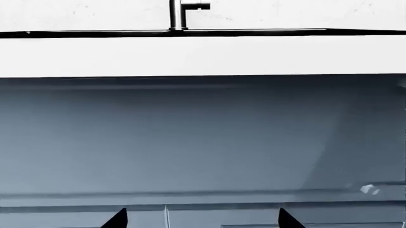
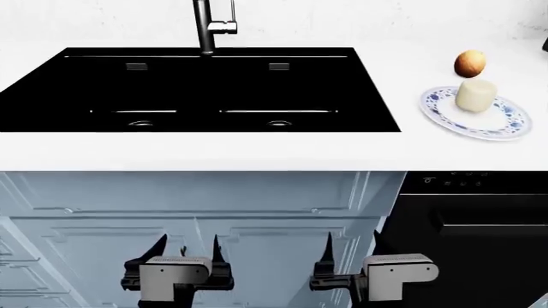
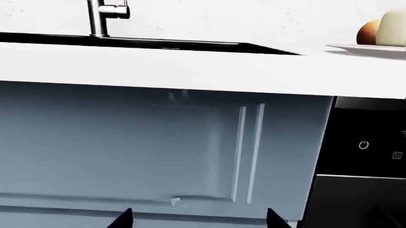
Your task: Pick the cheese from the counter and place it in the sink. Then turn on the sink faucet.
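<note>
The cheese (image 2: 475, 94) stands upright on a blue-patterned plate (image 2: 447, 113) at the right of the head view, on the white counter (image 2: 256, 151) and well apart from the black sink (image 2: 197, 90); just behind it, toward the wall, sits a round orange-brown fruit (image 2: 470, 63), close to or touching the cheese; the sink fills the upper left and middle of that view, its two basins each showing a round drain near the front wall; the faucet (image 2: 208, 27) rises at the top centre behind the sink, its short lever pointing to the right; both arms hang low at the bottom of the frame, in front of the pale blue cabinet doors (image 2: 197, 212) and well below the counter edge; the left gripper (image 2: 187, 250) has its dark fingers spread apart with nothing between them, and the right gripper (image 2: 353, 247) likewise stands spread and holds nothing; a black appliance (image 2: 479, 224) with a control strip sits under the counter at the lower right; in the right wrist view the cheese (image 3: 393, 28) and fruit (image 3: 368, 32) peek in at the upper right corner above the counter edge, the faucet (image 3: 101, 16) at the upper left; in the left wrist view the faucet (image 1: 180, 14) shows at the top centre above the white counter (image 1: 203, 56).
</note>
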`<state>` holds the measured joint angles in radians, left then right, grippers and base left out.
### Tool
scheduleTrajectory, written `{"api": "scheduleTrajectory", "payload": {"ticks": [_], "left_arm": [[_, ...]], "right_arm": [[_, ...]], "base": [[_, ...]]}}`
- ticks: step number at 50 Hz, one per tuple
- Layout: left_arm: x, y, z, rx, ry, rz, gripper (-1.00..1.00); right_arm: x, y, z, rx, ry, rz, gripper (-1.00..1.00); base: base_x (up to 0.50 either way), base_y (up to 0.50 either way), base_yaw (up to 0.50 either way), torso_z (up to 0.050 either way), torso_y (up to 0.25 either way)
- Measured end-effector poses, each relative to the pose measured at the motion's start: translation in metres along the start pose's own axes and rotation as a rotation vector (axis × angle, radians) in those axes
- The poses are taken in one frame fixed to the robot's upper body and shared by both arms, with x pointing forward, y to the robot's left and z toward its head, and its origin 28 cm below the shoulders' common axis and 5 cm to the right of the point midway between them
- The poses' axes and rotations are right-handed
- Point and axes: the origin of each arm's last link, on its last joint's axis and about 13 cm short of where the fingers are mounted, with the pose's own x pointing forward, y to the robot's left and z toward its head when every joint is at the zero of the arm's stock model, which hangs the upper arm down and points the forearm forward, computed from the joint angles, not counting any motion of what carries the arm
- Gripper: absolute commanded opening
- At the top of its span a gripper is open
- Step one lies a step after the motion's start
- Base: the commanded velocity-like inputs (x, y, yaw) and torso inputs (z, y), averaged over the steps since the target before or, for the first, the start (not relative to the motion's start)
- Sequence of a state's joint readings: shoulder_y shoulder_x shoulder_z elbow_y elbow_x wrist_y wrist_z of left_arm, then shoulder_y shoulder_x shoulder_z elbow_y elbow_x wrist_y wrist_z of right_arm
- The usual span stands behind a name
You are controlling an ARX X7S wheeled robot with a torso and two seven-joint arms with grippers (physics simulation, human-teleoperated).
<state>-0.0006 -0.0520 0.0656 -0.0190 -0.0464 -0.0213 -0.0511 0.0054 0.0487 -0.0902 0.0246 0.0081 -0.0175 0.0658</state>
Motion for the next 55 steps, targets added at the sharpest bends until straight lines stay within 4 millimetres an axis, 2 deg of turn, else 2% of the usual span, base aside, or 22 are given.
{"api": "scheduleTrajectory", "payload": {"ticks": [10, 16, 32, 34, 36, 41, 46, 50, 55], "left_arm": [[0.0, 0.0, 0.0, 0.004, 0.012, -0.004, 1.0], [0.0, 0.002, -0.001, 0.012, 0.014, 0.0, 1.0], [-0.001, 0.0, 0.002, 0.008, 0.024, -0.014, 1.0], [0.001, 0.001, 0.013, -0.015, 0.031, -0.021, 1.0], [0.008, 0.003, 0.035, -0.06, 0.015, -0.015, 1.0], [0.028, 0.011, 0.109, -0.18, -0.008, 0.0, 1.0], [0.034, 0.013, 0.163, -0.254, 0.063, -0.02, 1.0], [0.029, 0.012, 0.193, -0.226, 0.082, -0.071, 1.0], [0.022, 0.011, 0.217, -0.141, 0.076, -0.109, 1.0]], "right_arm": [[0.0, 0.001, 0.0, -0.013, 0.0, 0.004, 1.0], [0.0, 0.003, 0.001, -0.003, 0.004, 0.019, 1.0], [-0.001, 0.001, 0.004, -0.006, 0.0, 0.025, 1.0], [0.001, 0.0, 0.013, 0.005, 0.009, 0.032, 1.0], [0.006, -0.002, 0.031, 0.028, 0.004, 0.035, 1.0], [0.023, -0.008, 0.097, 0.075, -0.017, 0.049, 1.0], [0.027, -0.012, 0.154, 0.121, -0.016, 0.066, 1.0], [0.024, -0.013, 0.185, 0.159, -0.003, 0.07, 1.0], [0.019, -0.011, 0.208, 0.129, 0.007, 0.118, 1.0]], "base": [[0.0, 0.0, 0.0, 0.05, 0.078], [0.0, -0.5, 0.0, 0.05, 0.079], [0.0, 0.0, 0.0, 0.05, 0.08], [0.0, 0.0, 0.0, 0.0, 0.0], [0.0, 0.0, 0.0, 0.0, 0.0], [0.0, 0.0, 0.0, 0.0, 0.0], [0.0, 0.0, 0.0, 0.0, 0.0], [0.0, 0.0, 0.0, 0.0, 0.0], [0.0, 0.0, 0.0, 0.0, 0.0]]}}
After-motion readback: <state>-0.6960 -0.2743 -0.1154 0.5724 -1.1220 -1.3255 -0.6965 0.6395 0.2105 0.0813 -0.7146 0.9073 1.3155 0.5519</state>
